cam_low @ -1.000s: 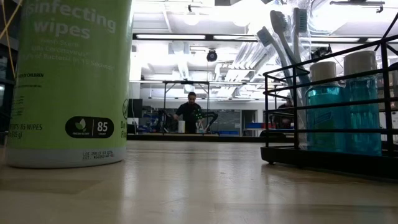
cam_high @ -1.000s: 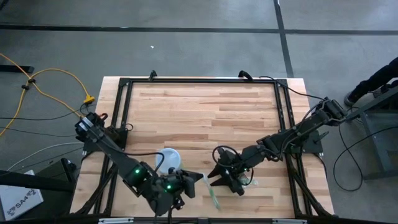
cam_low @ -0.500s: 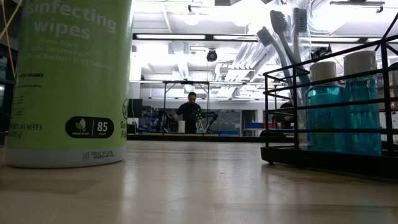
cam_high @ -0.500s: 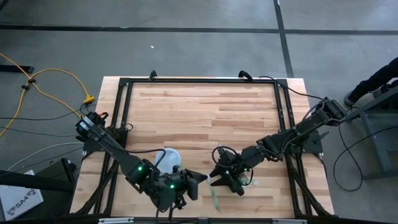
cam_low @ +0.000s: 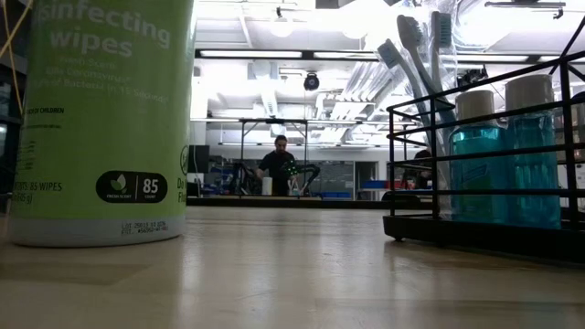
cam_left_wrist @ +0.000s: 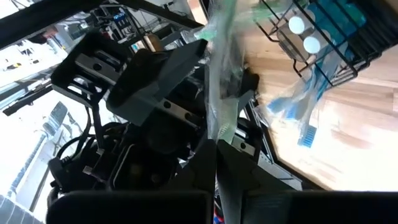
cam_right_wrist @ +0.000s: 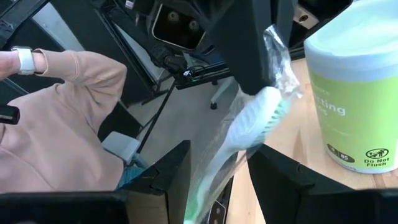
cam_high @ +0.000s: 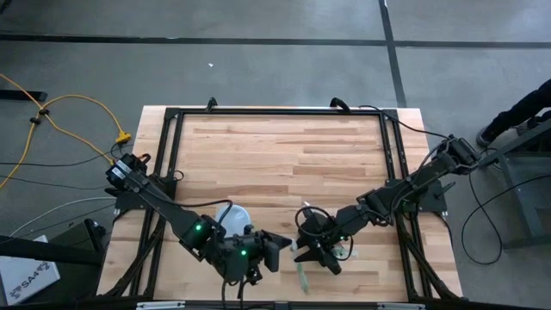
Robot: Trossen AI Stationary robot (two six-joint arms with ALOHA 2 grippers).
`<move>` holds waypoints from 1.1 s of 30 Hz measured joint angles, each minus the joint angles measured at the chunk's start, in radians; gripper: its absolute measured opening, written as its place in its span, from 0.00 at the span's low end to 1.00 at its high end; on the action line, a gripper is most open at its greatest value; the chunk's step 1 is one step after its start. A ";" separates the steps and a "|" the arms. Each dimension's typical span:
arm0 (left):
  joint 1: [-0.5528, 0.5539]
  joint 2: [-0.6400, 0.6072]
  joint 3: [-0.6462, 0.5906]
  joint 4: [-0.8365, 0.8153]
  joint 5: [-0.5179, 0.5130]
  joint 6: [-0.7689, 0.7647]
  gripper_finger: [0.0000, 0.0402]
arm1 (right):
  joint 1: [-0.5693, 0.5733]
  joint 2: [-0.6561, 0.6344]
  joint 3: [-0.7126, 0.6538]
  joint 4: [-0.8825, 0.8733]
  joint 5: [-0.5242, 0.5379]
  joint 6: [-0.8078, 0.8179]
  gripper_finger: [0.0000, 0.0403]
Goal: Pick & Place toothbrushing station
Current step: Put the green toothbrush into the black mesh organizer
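Near the worktop's (cam_high: 284,146) front edge, the left pincer (cam_high: 277,251) pinches a wrapped toothbrush (cam_right_wrist: 252,134); the right pincer (cam_high: 312,250), partly open, should probably clamp before release.

Both arms reach well above the table's near edge, left hand (cam_high: 274,252) clamped shut, right hand (cam_high: 312,252) partly open.

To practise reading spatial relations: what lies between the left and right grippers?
A wrapped toothbrush, pinched by the left gripper and reaching into the open right gripper; both wrist views show it.
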State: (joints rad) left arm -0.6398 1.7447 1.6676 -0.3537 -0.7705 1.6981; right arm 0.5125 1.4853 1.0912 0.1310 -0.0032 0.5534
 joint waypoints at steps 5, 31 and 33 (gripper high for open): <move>0.005 0.000 0.000 0.003 0.017 0.000 0.00 | 0.000 0.000 0.000 -0.001 -0.006 0.003 0.37; -0.019 0.000 0.000 0.021 0.035 -0.040 0.00 | -0.001 0.002 0.000 -0.018 -0.060 0.004 0.02; -0.019 0.000 0.000 0.037 0.035 -0.053 0.00 | 0.000 0.002 0.000 -0.012 -0.063 0.003 0.02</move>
State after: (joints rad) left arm -0.6588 1.7447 1.6678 -0.3169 -0.7353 1.6455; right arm 0.5125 1.4868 1.0915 0.1187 -0.0658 0.5568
